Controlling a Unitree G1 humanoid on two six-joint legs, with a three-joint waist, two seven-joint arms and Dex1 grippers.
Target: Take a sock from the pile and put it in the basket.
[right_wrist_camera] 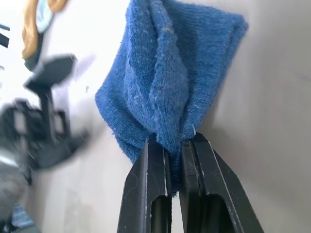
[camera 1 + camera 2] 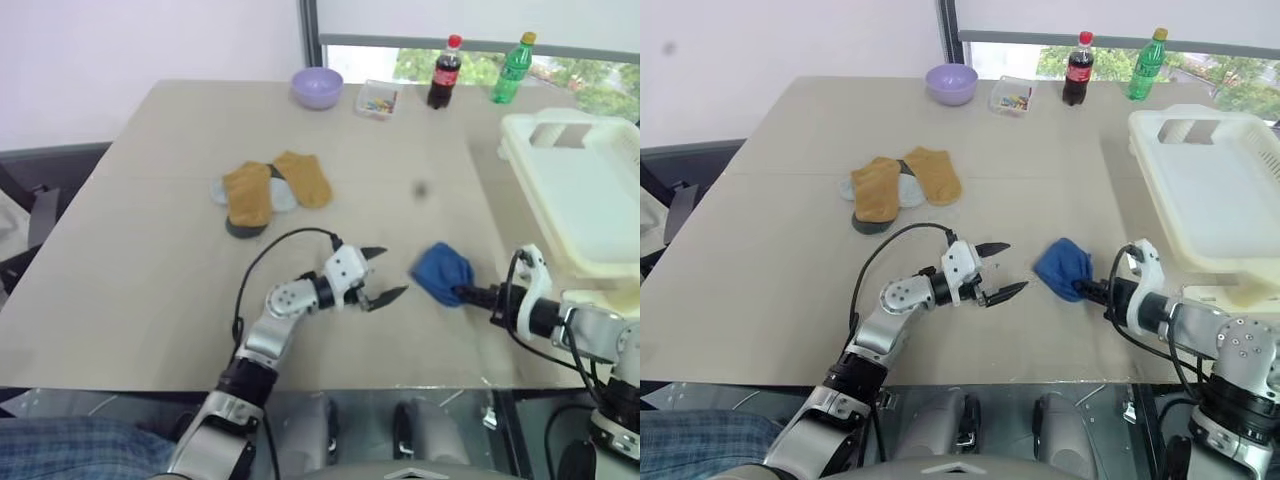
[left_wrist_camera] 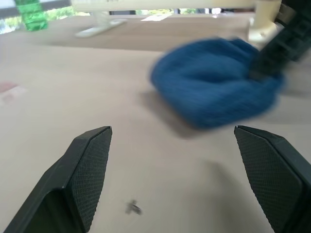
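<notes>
Right gripper of my robot is closed on the blue sock; in the right wrist view I see both black fingers pressed together on a fold of the blue cloth, and the rest of the sock spreads out past the tips. From the head camera the sock looks bunched, low over the table near its front edge; I cannot tell if it touches the surface.

My left gripper is wide open, its two fingers far apart, pointing toward the blue sock but not touching it. It is just beside the sock, on the left of it. In the left wrist view the sock lies between and beyond the two open pads.

On the middle of the table, well apart from both grippers, I see the pile: two mustard-tan socks on top, with grey and dark ones under them. On the right side stands the basket, cream-white, near the right gripper and behind it.

At the far edge stand a purple bowl, a small clear tray, a cola bottle and a green bottle.
</notes>
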